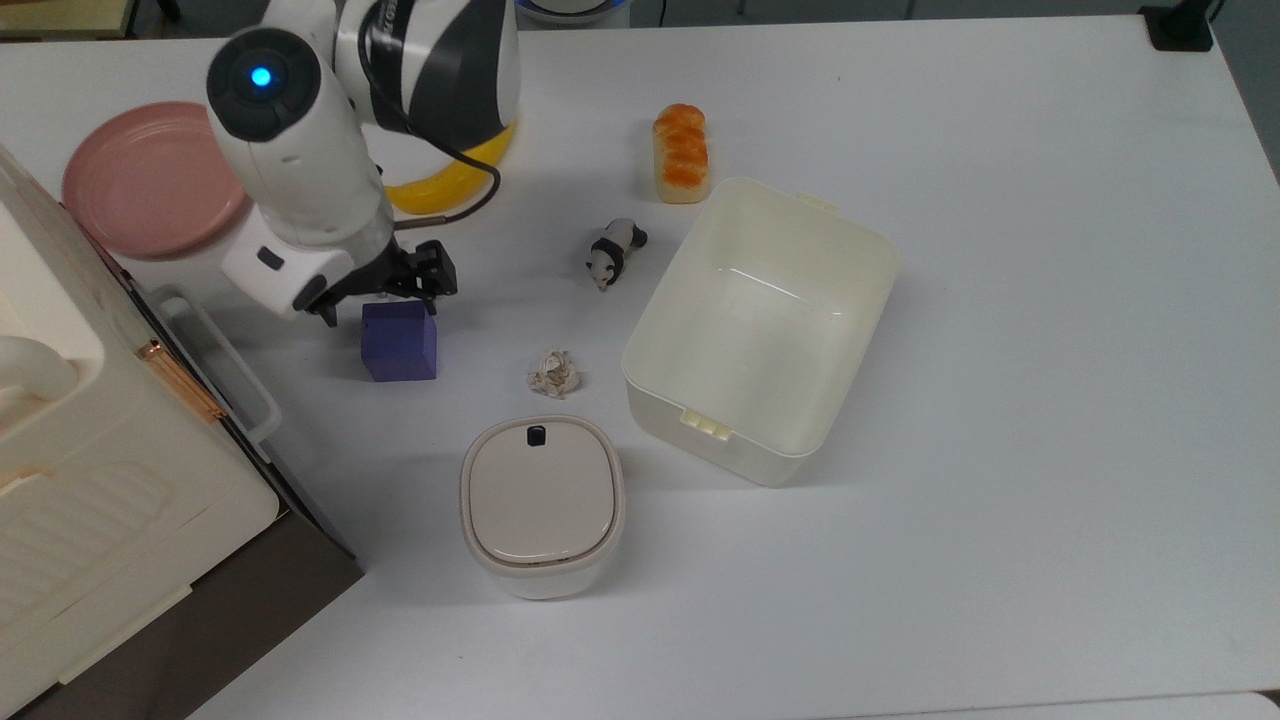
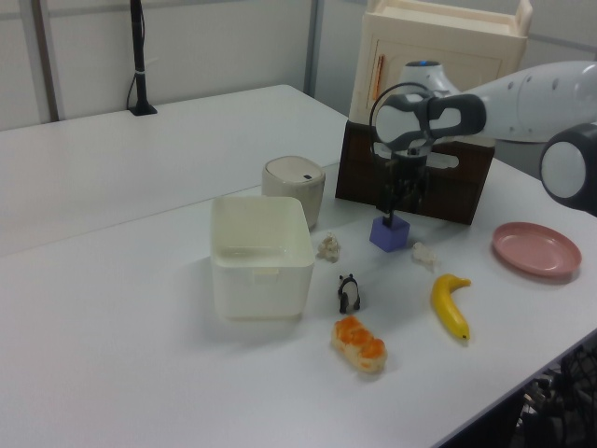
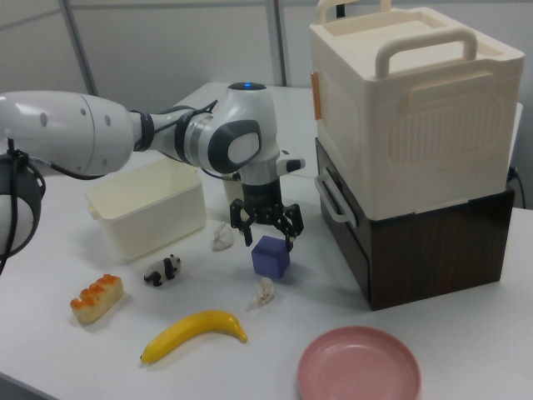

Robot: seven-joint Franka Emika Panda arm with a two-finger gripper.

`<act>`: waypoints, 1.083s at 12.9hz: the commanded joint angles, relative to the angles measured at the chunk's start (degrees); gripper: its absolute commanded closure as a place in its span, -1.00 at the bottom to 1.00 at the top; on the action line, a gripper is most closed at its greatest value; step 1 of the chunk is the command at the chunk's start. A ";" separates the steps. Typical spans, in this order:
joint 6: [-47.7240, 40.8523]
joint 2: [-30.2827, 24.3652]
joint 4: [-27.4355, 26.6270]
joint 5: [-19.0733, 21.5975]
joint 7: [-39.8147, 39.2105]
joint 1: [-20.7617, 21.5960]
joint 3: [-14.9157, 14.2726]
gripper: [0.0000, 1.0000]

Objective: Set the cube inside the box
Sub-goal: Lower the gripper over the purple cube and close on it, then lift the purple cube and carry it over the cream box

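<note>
The gripper, fingers spread and empty, hovers just above the cube; it should descend centred, straddling opposite faces before closing.

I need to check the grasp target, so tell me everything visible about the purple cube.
The cube is a small matte purple-blue block with plain, flat faces and no markings. It sits flat on the white table, upright and whole, between the big case and a crumpled paper ball. The open gripper hangs just above it, fingers spread, not gripping it.
</note>
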 commanded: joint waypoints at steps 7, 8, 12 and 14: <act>4.58 0.89 -1.47 -2.04 -4.41 2.82 0.42 0.14; 2.92 -0.08 -1.47 -2.04 -6.27 2.56 0.33 0.20; -1.48 -4.30 0.36 -0.99 -7.35 2.20 0.51 0.22; -3.86 -5.10 2.91 0.07 -0.08 2.99 3.73 0.22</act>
